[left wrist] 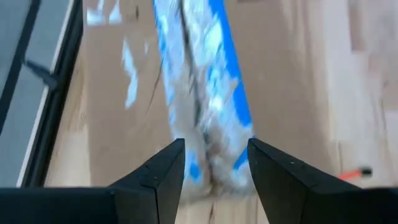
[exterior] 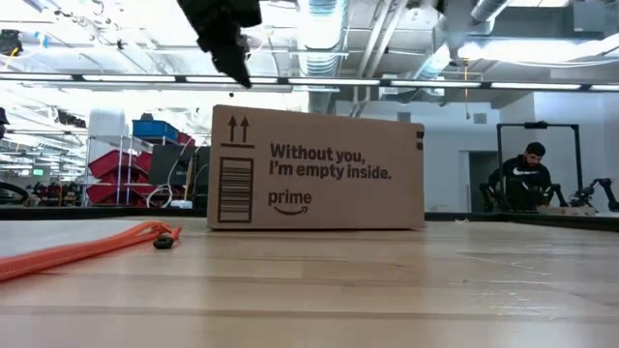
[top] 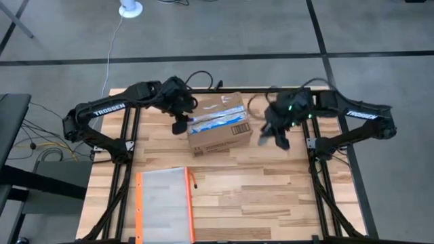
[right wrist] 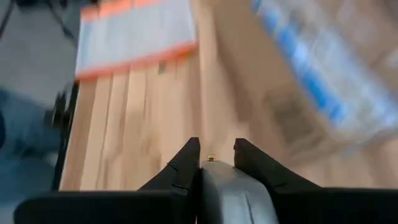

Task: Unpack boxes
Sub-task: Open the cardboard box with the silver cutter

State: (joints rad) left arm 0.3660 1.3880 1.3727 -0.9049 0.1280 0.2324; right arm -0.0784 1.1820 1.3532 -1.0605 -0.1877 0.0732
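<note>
Wooden slats of the table (top: pixel 271 183) carry the whole scene, with a grey floor around and a workshop beyond where a person stands far behind. My left gripper (top: pixel 180 125) hovers over the left end of the box (top: pixel 218 124), fingers spread to a moderate gap that straddles the blue-and-white tape (left wrist: pixel 202 93) along the top seam; I judge it is placed there to catch the tape's frayed end and peel it. The box sits shut and upright at the far middle of the table, its printed face toward the low camera. My right gripper (top: pixel 277 135) waits just off the box's right end, above bare wood, fingers parted narrowly and holding a grey tool, probably ready to brace that side. An orange-edged pouch (top: pixel 165 203) lies well apart from the box, toward the near edge.
</note>
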